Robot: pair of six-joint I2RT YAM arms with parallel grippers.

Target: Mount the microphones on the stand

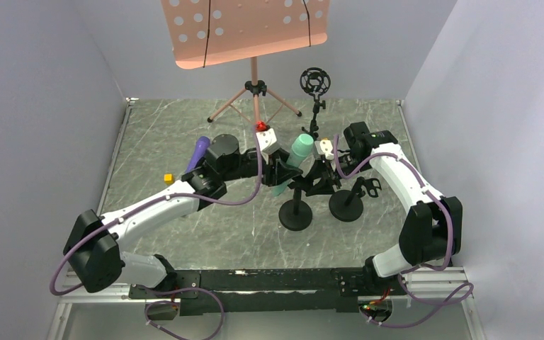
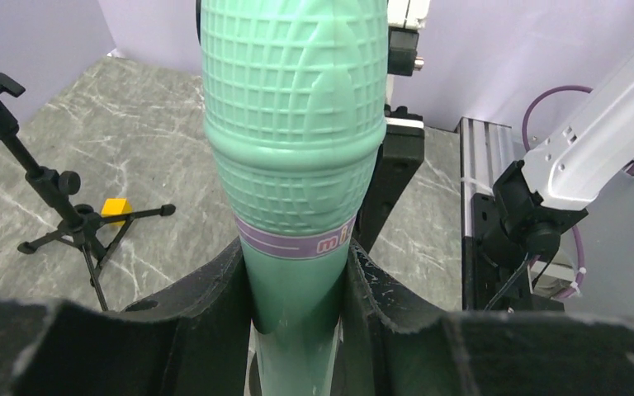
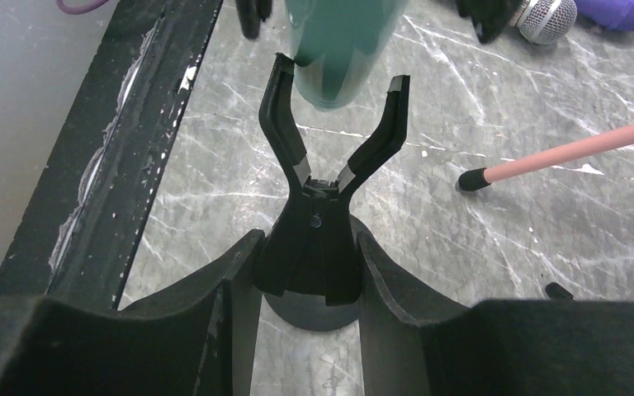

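Observation:
My left gripper (image 2: 297,276) is shut on the mint green microphone (image 2: 293,140), gripping its handle just below the purple band, with the head pointing up and away. In the top view this microphone (image 1: 294,157) tilts over the black stand (image 1: 296,214) with the round base. My right gripper (image 3: 307,260) is shut on the base of that stand's Y-shaped clip (image 3: 330,157). The microphone's tail end (image 3: 338,66) hangs between the clip's prong tips. The purple microphone (image 1: 197,153) lies on the table at left. Beside it, the silver microphone (image 3: 542,16) shows in the right wrist view.
A second round-based stand (image 1: 346,205) is right of the first. A pink music stand (image 1: 255,28) and a black ring shock mount (image 1: 315,81) on a small tripod stand at the back. A yellow cube (image 1: 168,178) lies at left. Grey walls close in both sides.

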